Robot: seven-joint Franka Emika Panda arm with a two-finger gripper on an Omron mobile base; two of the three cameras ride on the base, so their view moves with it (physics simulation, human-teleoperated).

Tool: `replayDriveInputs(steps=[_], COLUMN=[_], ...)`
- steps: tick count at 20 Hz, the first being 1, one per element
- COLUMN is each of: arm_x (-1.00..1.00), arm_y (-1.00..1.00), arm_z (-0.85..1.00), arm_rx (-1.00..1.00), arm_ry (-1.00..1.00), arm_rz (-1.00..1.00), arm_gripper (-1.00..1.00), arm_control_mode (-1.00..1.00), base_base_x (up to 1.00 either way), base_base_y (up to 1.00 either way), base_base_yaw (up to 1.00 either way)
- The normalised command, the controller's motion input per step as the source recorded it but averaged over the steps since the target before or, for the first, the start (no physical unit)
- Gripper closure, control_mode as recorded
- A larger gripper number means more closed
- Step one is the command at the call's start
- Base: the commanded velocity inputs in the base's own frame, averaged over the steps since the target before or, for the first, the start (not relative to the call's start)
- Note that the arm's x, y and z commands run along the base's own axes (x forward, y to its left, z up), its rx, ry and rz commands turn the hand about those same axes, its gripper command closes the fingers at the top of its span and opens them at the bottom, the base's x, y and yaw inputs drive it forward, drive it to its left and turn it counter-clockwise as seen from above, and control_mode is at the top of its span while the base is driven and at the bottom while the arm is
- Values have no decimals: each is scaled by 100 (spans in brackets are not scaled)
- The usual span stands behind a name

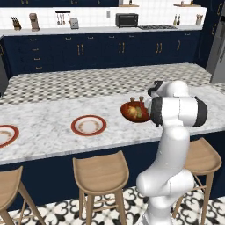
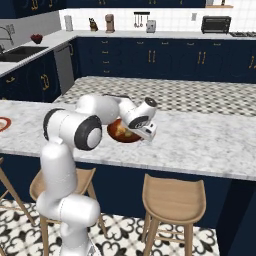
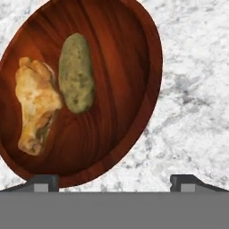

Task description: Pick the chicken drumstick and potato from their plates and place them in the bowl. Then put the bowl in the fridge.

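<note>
two claw fingertips spread wide, empty, above bowl rim

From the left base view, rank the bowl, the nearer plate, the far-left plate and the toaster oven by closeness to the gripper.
1. Bowl, right beside the gripper on the counter.
2. Nearer plate, left of the bowl.
3. Far-left plate, at the picture's left edge.
4. Toaster oven, on the back counter across the kitchen.

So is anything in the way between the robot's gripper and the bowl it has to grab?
No, nothing visible blocks it. The open gripper hangs right over the bowl, which sits on the marble counter with the chicken drumstick and potato already inside. Bare counter lies beside it.
</note>
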Motion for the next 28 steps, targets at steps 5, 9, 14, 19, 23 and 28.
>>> replayDriveInputs(steps=[5,9,14,19,23,28], arm_x=[61,60,3,3,17,4], arm_y=[-5,0,3,5,35,22], arm_z=[-44,-26,-37,-25,-2,0], arm_rx=[0,0,0,0,0,0], arm_ry=[3,0,0,0,0,0], arm_rz=[-1,0,-1,-1,-3,-2], arm_gripper=[-100,-100,-100,-100,-100,-100], arm_control_mode=[-100,-100,-100,-100,-100,-100], base_base_x=[0,0,0,0,0,0], base_base_y=[0,0,0,0,0,0], base_base_yaw=[0,0,0,0,0,0])
